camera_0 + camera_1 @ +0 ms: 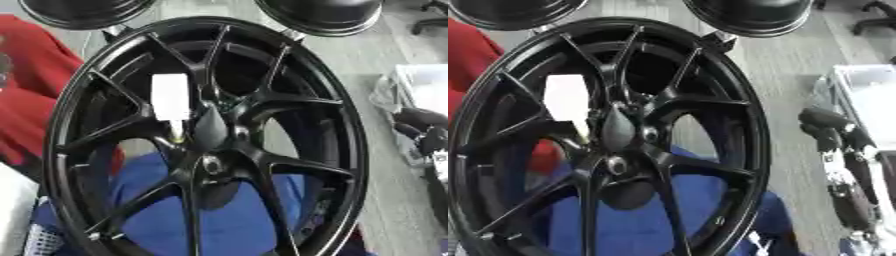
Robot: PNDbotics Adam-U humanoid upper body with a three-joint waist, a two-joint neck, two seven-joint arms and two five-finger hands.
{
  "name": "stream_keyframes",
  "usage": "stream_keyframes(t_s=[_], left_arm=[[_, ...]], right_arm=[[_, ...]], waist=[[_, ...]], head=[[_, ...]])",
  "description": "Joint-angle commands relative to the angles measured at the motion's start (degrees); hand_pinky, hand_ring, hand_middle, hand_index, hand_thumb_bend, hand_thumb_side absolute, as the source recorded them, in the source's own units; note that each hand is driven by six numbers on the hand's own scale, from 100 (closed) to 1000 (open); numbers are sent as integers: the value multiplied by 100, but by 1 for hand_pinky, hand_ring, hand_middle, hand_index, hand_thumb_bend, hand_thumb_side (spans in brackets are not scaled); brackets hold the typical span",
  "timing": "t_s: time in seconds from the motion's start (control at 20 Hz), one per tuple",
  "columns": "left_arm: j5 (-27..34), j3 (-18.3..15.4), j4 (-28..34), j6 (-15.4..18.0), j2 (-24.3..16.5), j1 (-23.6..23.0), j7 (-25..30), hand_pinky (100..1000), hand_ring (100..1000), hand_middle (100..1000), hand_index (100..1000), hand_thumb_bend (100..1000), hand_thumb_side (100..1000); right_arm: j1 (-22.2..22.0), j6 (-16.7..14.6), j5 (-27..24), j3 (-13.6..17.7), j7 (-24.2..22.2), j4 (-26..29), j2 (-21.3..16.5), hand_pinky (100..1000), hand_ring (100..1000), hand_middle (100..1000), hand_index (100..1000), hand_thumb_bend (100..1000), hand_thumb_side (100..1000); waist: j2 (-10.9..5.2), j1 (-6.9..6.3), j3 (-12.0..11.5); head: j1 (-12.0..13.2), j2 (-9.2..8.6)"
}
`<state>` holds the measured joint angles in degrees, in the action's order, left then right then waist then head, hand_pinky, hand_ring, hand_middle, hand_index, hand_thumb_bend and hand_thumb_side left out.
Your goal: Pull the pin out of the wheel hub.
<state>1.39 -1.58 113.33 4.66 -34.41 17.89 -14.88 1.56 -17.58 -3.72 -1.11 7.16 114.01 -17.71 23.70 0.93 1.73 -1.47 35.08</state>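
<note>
A large black wheel hub [206, 150] with thin paired spokes stands upright and fills most of both views. A white rectangular piece [170, 96] shows between the spokes, left of the centre. A short pale pin [178, 131] runs down from it toward the hub's middle. Beside it sit a dark centre cap [211, 127] and a round bolt hole [211, 164]. My right hand [826, 125] shows as a dark shape at the right edge, well apart from the wheel, with its arm [853, 197] running down below it. No left hand shows.
Two more black round rims [83, 11] [750, 15] hang at the top edge. Red fabric [31, 85] lies at the left and blue fabric [232, 220] behind the wheel's lower half. A white box [868, 100] stands at the right on grey floor.
</note>
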Motion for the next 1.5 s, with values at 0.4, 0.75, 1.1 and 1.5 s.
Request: stream_keyframes(t_s=[0.4,0.75,1.1,1.5], left_arm=[[-179,410,126,39,-2242,-32,600,654,736,614,704,547,508],[-135,698,126,-142,-3211,202,1481,688,736,620,722,546,517],[-206,1214,126,-362,-3744,681,2478,722,743,635,744,560,504],[-72,1925,126,-893,-3742,1924,3636,759,769,665,778,566,520]], right_arm=[[-311,36,340,-26,116,58,40,853,827,759,753,100,627],[-512,110,578,-70,204,58,123,853,828,760,753,100,636],[-591,148,719,-147,241,58,144,853,828,760,753,100,641],[-696,209,732,-183,207,58,81,853,828,761,752,100,654]], waist=[[-289,-134,197],[-355,-124,82],[-381,-103,11],[-499,-145,-34]], head=[[-53,174],[-52,310],[-99,333],[-125,337]])
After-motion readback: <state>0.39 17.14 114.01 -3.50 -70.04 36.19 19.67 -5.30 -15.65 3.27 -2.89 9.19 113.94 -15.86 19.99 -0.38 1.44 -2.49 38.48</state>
